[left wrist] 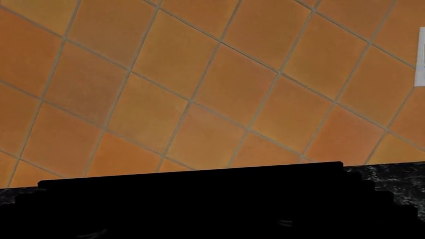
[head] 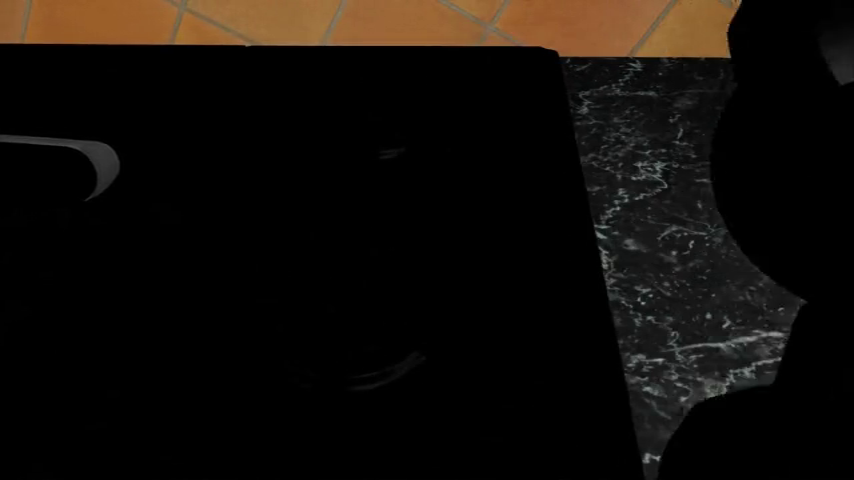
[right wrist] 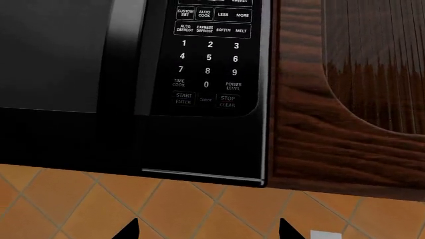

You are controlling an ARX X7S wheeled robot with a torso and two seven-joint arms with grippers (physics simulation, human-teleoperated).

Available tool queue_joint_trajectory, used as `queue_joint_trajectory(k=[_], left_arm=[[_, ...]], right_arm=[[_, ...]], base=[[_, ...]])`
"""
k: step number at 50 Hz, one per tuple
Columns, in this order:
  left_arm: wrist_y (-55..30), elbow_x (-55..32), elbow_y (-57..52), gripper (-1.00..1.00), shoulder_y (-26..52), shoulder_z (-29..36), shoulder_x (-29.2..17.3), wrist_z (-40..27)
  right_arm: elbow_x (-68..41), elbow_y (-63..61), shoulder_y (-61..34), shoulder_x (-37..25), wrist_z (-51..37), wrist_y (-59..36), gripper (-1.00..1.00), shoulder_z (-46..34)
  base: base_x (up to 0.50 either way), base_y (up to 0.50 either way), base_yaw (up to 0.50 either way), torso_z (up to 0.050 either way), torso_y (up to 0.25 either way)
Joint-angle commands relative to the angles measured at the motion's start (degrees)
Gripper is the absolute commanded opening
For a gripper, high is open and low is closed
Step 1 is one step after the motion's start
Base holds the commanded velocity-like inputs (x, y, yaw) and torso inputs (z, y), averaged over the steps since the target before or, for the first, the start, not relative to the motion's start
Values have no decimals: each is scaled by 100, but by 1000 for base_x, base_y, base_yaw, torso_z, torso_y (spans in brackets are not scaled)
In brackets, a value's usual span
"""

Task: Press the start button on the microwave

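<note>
In the right wrist view the black microwave (right wrist: pixel 199 74) hangs on the wall, its keypad facing me. The START button (right wrist: pixel 184 95) is at the keypad's lower left, next to the STOP/CLEAR button (right wrist: pixel 228 100). My right gripper (right wrist: pixel 209 230) is open and empty. Only its two dark fingertips (right wrist: pixel 129 230) show, in front of the orange tiles below the microwave and well short of the keypad. In the left wrist view my left gripper is lost against a black mass (left wrist: pixel 199 204), so its jaws cannot be made out.
A dark wood cabinet (right wrist: pixel 345 99) adjoins the microwave. The orange tiled wall (left wrist: pixel 199 84) runs behind. In the head view a black cooktop (head: pixel 294 260) fills the left, a black marble counter (head: pixel 667 230) lies beside it, and my dark right arm (head: pixel 794 150) rises at right.
</note>
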State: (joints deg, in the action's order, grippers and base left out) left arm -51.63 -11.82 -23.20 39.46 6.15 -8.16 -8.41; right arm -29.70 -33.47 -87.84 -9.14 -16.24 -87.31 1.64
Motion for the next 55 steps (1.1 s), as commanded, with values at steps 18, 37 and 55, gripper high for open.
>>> queue_joint_trajectory(k=[18, 37, 55], left_arm=[[168, -83, 70, 100, -57, 99, -115, -45], [323, -125, 200, 100, -95, 152, -183, -56], [511, -196, 317, 100, -219, 102, -212, -96]], right_arm=[[393, 4617, -2917, 116, 494, 1519, -100, -1355], [497, 5436, -3190, 360, 685, 2360, -100, -1582], [800, 7070, -3163, 592, 927, 3671, -100, -1936]], base=[[0, 0, 0, 0, 0], [0, 0, 0, 0, 0], [0, 0, 0, 0, 0]])
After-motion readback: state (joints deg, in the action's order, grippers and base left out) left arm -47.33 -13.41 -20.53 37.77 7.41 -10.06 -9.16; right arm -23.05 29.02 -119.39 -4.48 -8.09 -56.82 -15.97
